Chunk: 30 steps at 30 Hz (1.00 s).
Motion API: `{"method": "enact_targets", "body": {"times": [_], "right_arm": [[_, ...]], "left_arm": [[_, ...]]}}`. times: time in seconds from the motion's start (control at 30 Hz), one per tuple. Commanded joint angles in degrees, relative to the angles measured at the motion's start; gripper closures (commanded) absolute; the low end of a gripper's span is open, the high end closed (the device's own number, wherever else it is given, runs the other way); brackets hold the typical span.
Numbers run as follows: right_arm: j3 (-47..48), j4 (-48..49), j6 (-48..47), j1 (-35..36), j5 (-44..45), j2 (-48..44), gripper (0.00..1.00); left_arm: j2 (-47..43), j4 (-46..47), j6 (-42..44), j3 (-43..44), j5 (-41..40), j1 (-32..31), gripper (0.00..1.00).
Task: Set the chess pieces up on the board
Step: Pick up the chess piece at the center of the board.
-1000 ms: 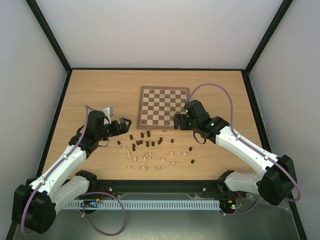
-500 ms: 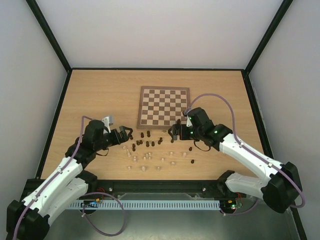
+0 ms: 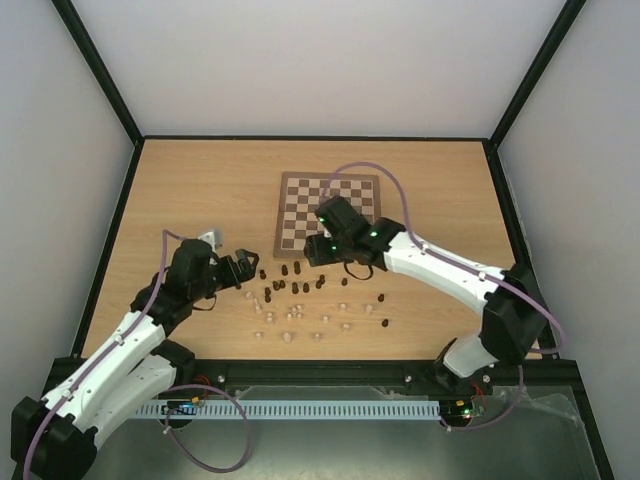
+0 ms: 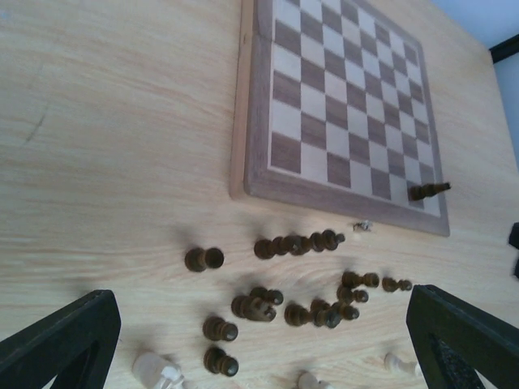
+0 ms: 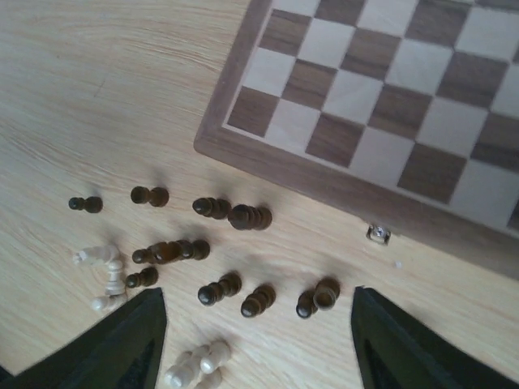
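The board [image 3: 300, 200] lies toward the far middle of the table [image 3: 200, 190], and nearly all the chessmen are off it, scattered on the wood in front of its near edge. The dark pieces [image 3: 297, 268] cluster closest to the board and the pale pieces [image 3: 288, 336] lie nearer the arms. One dark man [image 4: 428, 191] sits on the board by its near right corner. A small metal clasp [image 5: 377, 233] shows on the near edge. The left gripper [image 3: 247, 266] hangs at the left edge of the scatter, its fingers [image 4: 61, 340] spread wide and holding nothing. The right gripper [image 3: 318, 252] hangs over the board's near edge, above the dark cluster, its fingers [image 5: 134, 340] also wide and bare.
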Motion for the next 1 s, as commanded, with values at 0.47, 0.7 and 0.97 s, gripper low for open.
{"method": "enact_targets", "body": {"times": [0.47, 0.7, 0.97], "right_arm": [[11.4, -4.8, -7.7, 5.7, 8.1, 19.8, 0.53], [14.0, -3.6, -8.5, 5.7, 6.5, 23.3, 0.52], [16.9, -4.3, -9.2, 5.7, 6.7, 26.1, 0.52]], "left_arm": [[-1.5, -2.3, -2.2, 4.0, -9.7, -0.3, 0.01], [-1.4, -2.6, -2.1, 3.8, -10.7, -0.3, 0.01], [-0.4, -1.6, -1.7, 3.2, -11.4, -0.3, 0.01]]}}
